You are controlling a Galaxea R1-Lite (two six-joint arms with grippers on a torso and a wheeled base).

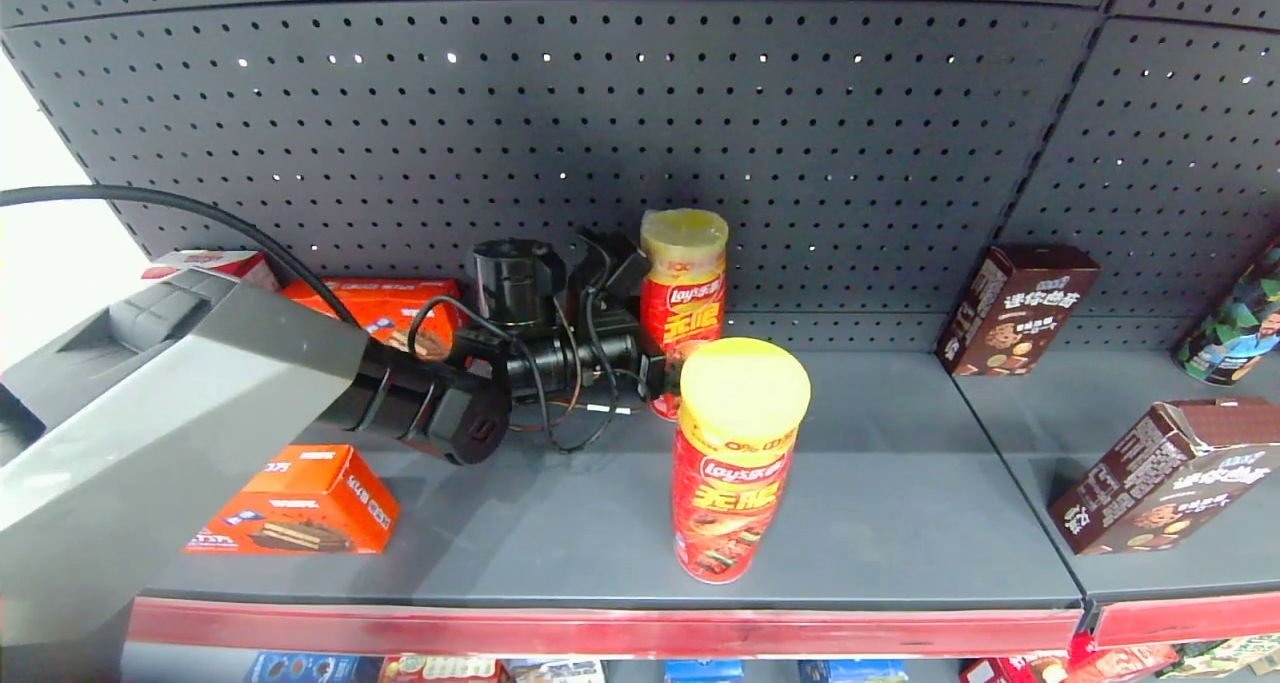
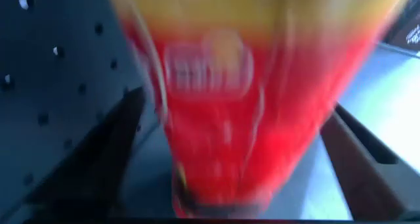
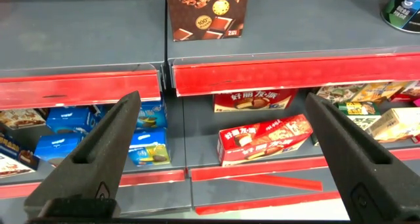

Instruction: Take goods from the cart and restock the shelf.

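Note:
Two red chip cans with yellow lids stand on the grey shelf [image 1: 900,503]. One can [image 1: 738,458] is near the front, and the other can [image 1: 684,273] is behind it by the pegboard wall. My left gripper [image 1: 640,318] is at the back can, coming in from the left. In the left wrist view that can [image 2: 230,119] is blurred, and the left gripper [image 2: 236,106] is open with a finger on each side of it. My right gripper [image 3: 216,96] is open with nothing in it, facing the lower shelves.
Orange boxes [image 1: 300,503] [image 1: 385,308] lie on the left of the shelf. Brown chocolate boxes [image 1: 1020,308] [image 1: 1165,473] and a green can [image 1: 1240,328] occupy the right bay. A red strip [image 1: 600,628] edges the shelf front. Lower shelves hold a chocolate box [image 3: 207,10] and snack boxes [image 3: 266,138].

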